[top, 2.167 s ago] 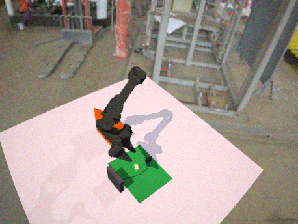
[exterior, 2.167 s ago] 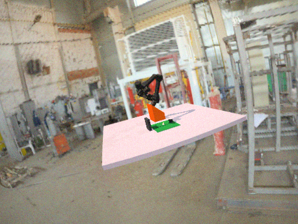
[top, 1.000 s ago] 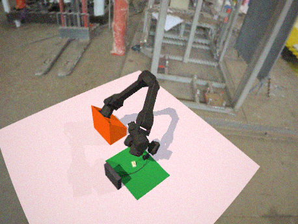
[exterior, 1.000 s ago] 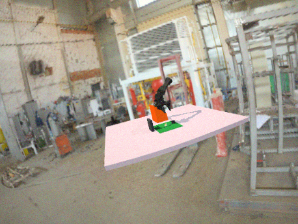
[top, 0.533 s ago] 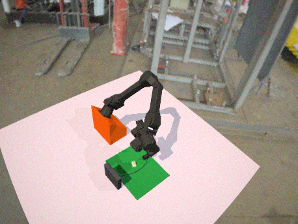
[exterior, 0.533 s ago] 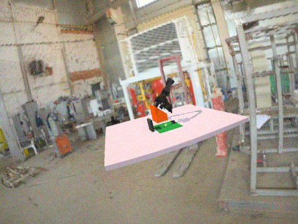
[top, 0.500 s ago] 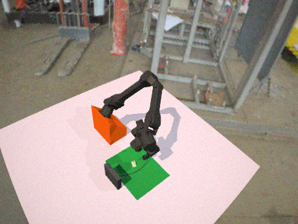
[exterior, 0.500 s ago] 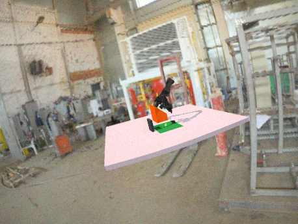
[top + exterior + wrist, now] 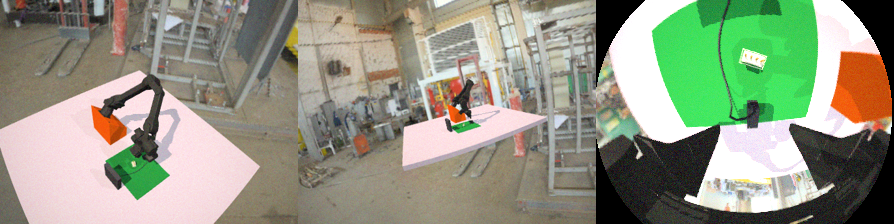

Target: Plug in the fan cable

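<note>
The green board [image 9: 146,185] [image 9: 468,128] [image 9: 796,95] lies on the table. The white four-pin header [image 9: 133,164] [image 9: 754,59] stands on it with its pins bare. The black plug [image 9: 752,114] is off the header, at the board's edge in the wrist view; in the top view the gripper hides it. Its thin dark cable [image 9: 136,171] [image 9: 720,55] runs across the board to the dark fan [image 9: 112,176] [image 9: 448,125]. My gripper [image 9: 143,156] [image 9: 755,128] is open and empty. Its fingertips stand wide, one on each side of the plug's near end in the wrist view; their height above it is unclear.
An orange wedge-shaped block [image 9: 105,128] [image 9: 456,116] [image 9: 863,85] stands beside the board, under the arm's far part. The fan stands upright at the opposite side of the header from the gripper. The pale table [image 9: 211,169] [image 9: 428,146] extends around them.
</note>
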`<control>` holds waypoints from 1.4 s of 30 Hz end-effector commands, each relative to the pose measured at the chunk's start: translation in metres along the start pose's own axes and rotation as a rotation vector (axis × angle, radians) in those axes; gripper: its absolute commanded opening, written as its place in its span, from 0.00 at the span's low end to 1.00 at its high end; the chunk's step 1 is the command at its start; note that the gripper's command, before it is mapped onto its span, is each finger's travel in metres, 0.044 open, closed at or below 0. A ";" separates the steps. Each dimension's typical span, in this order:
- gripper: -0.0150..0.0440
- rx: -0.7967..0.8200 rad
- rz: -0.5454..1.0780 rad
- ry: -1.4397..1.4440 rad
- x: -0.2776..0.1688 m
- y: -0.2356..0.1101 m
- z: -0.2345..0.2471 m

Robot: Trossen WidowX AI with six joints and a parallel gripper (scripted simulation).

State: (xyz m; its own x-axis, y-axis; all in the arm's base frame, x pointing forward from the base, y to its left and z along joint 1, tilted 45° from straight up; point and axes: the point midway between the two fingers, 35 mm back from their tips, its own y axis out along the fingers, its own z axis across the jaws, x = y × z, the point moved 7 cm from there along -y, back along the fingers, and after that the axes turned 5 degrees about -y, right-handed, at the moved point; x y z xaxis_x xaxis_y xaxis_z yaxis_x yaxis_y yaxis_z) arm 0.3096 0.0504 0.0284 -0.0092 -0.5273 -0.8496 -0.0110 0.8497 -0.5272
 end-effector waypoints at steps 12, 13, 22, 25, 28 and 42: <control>1.00 0.006 0.003 0.007 0.007 0.022 0.000; 1.00 0.006 0.003 0.007 0.007 0.024 0.000; 1.00 0.005 0.005 0.008 0.010 0.038 -0.001; 1.00 0.005 0.006 0.008 0.011 0.040 -0.001; 0.91 0.005 0.002 -0.001 0.009 0.038 0.000; 0.55 0.005 0.002 -0.001 0.009 0.038 0.000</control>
State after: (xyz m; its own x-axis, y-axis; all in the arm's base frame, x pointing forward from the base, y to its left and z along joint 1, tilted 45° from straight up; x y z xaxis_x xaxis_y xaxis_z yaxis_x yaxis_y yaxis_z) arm 0.3087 0.0776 0.0005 -0.0097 -0.5253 -0.8508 -0.0059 0.8509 -0.5253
